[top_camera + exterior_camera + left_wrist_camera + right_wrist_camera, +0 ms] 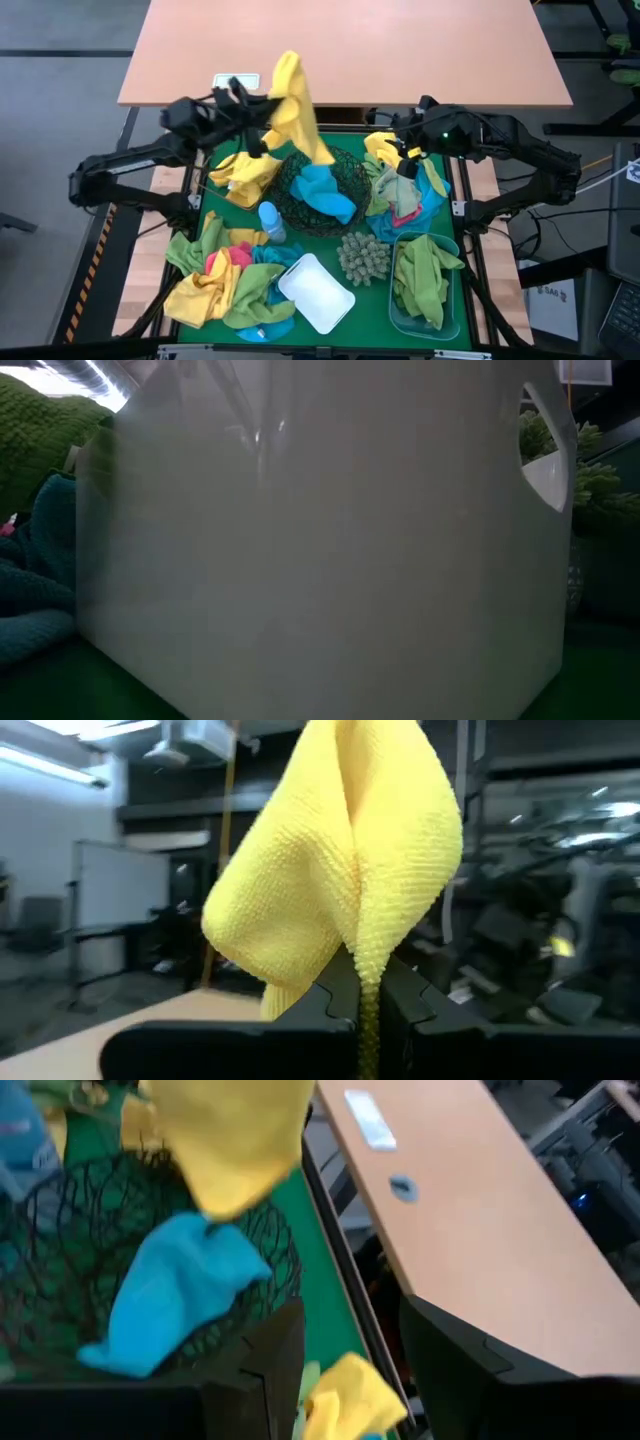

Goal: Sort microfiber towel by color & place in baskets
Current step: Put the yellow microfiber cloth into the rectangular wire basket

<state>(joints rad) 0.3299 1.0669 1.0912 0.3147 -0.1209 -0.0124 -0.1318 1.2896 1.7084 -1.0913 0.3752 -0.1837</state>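
My left gripper point(258, 128) is shut on a yellow microfiber towel point(295, 100), raised over the far left rim of the round black wire bowl point(345, 170). A blue towel lies inside that bowl. My right gripper point(355, 1370) stands open by the bowl's far right side, above a yellow towel point(350, 1395) on the right pile. It holds nothing. More towels, yellow, green, pink and blue, are heaped at the near left point(225, 280). Green towels point(422, 275) fill the translucent blue tub point(400, 318). The white tub point(315, 292) stands near the front. My left gripper pinches a bunched fold of the yellow towel point(366, 1005) between its two fingers. The fingers come from the table's left, slanting a little upward. The towel is lifted clear. Most of it billows beyond the fingers, and a tail point(325, 150) hangs toward the bowl's rim.
A spiky grey-green ball point(365, 255) sits between the bowl and the blue tub. A small blue bottle point(270, 220) stands left of the bowl, near another yellow towel point(240, 175). A wooden table point(400, 50) lies beyond the green mat. The white tub point(320, 560) fills the low view.
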